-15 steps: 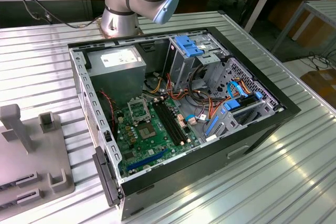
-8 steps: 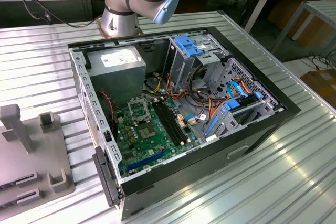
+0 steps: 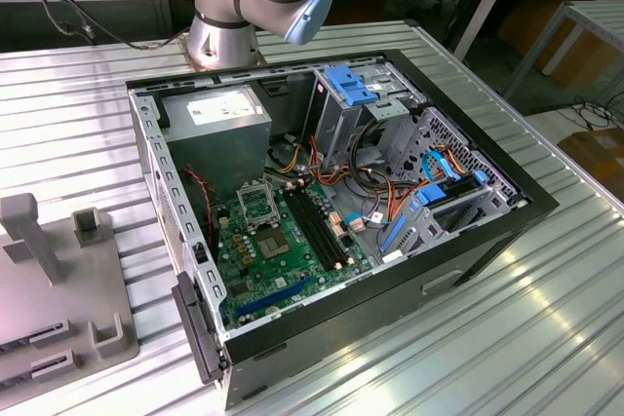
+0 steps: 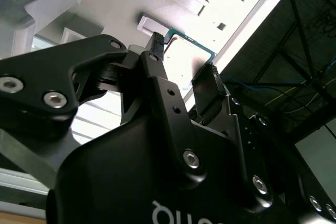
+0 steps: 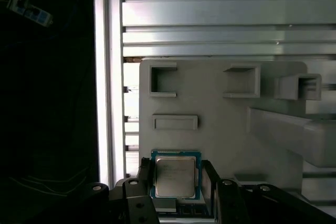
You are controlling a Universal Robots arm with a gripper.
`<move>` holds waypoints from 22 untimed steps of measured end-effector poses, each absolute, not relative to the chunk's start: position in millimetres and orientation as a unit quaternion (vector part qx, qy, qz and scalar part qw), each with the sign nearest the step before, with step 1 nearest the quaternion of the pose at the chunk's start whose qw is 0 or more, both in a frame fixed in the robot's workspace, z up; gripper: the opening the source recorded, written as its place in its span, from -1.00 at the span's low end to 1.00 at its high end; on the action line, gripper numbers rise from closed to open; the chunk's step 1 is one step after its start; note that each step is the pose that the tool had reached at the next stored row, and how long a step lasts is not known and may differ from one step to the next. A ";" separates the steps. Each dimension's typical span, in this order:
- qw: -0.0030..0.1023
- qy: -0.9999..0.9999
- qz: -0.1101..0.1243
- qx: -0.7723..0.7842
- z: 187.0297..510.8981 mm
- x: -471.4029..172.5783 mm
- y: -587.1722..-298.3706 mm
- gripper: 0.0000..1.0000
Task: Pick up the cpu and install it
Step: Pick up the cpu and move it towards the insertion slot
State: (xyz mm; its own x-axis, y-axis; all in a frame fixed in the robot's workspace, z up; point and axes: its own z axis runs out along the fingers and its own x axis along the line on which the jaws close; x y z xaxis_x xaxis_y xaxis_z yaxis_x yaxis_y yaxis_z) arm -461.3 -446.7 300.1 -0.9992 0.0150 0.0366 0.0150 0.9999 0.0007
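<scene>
While gripped, cpu [image 5: 175, 178]: sat squarely between both fingertips, metal top showing.
Gripper [image 5: 177, 166]: closed on cpu's opposite edges.
Grey fixture [image 5: 226, 129]: lay beneath cpu.

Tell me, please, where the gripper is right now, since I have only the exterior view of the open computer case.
Observer: In the first wrist view the gripper is at the cpu, over the grey fixture plate.
Operator: Thank you; which side of the cpu faces that camera?
Observer: Its silver metal lid, framed by a green board edge.
Operator: Is it lifted off the plate?
Observer: I cannot tell; in the second wrist view its green corner shows against the plate.
</scene>
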 end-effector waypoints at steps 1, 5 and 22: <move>0.018 -1.000 -0.001 -0.008 300.4 -461.3 -446.7 -0.05; 0.018 -1.000 -0.001 -0.008 302.0 -461.3 -446.7 -0.05; 0.018 -1.000 -0.001 -0.008 312.1 -461.3 -446.7 -0.05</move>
State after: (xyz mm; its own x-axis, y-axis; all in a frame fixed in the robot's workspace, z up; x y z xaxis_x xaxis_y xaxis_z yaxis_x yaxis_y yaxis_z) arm -461.3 -446.7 312.1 -0.9992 0.0150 0.0366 0.0150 0.9999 0.0008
